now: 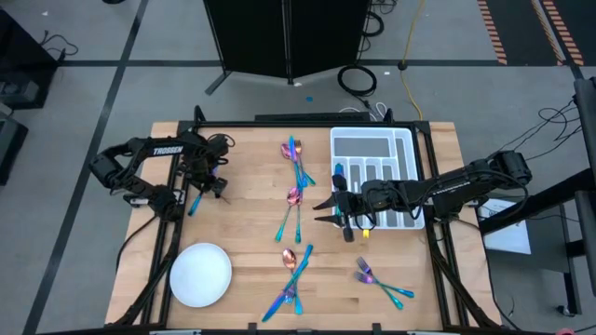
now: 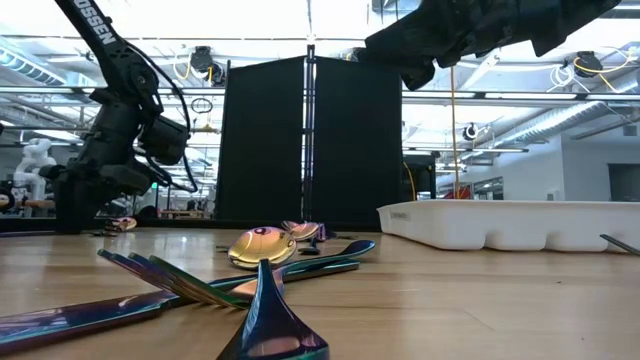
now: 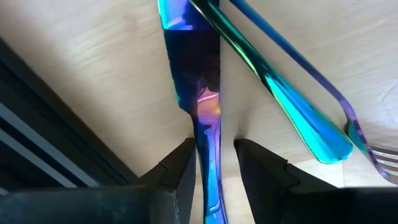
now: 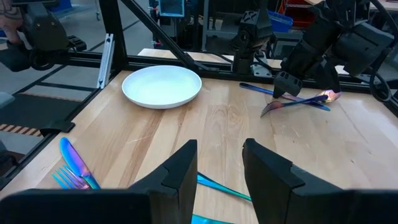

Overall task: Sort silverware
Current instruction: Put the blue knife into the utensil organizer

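At the table's left edge my left gripper (image 1: 207,186) (image 3: 214,146) points down, open, over an iridescent knife (image 3: 198,74) (image 1: 195,205) lying on the wood. Its fingers stand on either side of the knife where the blade narrows into the handle. Beside the knife lie a teal handle (image 3: 298,118) and a fork (image 3: 376,155). My right gripper (image 1: 337,207) (image 4: 219,155) hangs open and empty above the table, beside the white divided tray (image 1: 372,172). More silverware lies in loose groups at the middle (image 1: 294,197), far middle (image 1: 296,158), near middle (image 1: 293,270) and near right (image 1: 382,284). My left gripper comes from above with one finger (image 3: 181,168) right against the knife's narrow part (image 3: 204,134) and the other finger (image 3: 258,168) a small gap away. Whether the nearer finger touches the knife, I cannot tell. The knife lies flat on the table.
A round white plate (image 1: 200,274) sits at the near left corner. The tray's wall (image 2: 500,225) rises on the right side. A dark frame rail (image 3: 56,137) runs along the table edge close to my left gripper. Bare wood lies between the plate and the middle silverware.
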Tool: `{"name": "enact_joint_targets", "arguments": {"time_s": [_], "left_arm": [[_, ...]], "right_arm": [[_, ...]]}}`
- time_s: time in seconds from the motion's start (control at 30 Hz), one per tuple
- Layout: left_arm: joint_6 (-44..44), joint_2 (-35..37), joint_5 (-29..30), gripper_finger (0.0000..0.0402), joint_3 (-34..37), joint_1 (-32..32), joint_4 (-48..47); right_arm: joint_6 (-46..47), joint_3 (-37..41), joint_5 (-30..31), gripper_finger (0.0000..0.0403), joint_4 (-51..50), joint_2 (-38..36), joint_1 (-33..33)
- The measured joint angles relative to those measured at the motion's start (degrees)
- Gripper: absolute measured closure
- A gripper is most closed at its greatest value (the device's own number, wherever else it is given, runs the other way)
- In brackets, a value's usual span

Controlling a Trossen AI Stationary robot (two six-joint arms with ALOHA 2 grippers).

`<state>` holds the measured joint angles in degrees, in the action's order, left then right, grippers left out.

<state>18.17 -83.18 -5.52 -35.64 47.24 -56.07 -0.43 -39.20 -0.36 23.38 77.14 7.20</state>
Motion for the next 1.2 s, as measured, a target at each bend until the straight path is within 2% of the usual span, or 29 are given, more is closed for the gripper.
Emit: {"name": "enact_joint_targets", "arguments": {"time_s": [0.5,0.7,1.0,1.2], "left_arm": [[0.92,0.02,-0.5,0.0352,-0.09,-0.02,0.05],[3.85,0.02,-0.98,0.0355,-0.17,-0.02,-1.72],[5.74,-0.07,-4.36,0.0358,0.02,-0.03,-10.66],[6.97,-0.07,-4.88,0.0358,0.01,-0.02,-10.98]], "right_arm": [[0.04,0.0,0.0,0.0289,-0.07,0.0,0.02],[0.02,0.0,0.0,0.0289,-0.07,0.0,0.02],[0.17,0.0,-0.07,0.0289,-0.09,0.0,0.02],[0.17,0.0,-0.13,0.0289,-0.11,0.0,0.02]]}}
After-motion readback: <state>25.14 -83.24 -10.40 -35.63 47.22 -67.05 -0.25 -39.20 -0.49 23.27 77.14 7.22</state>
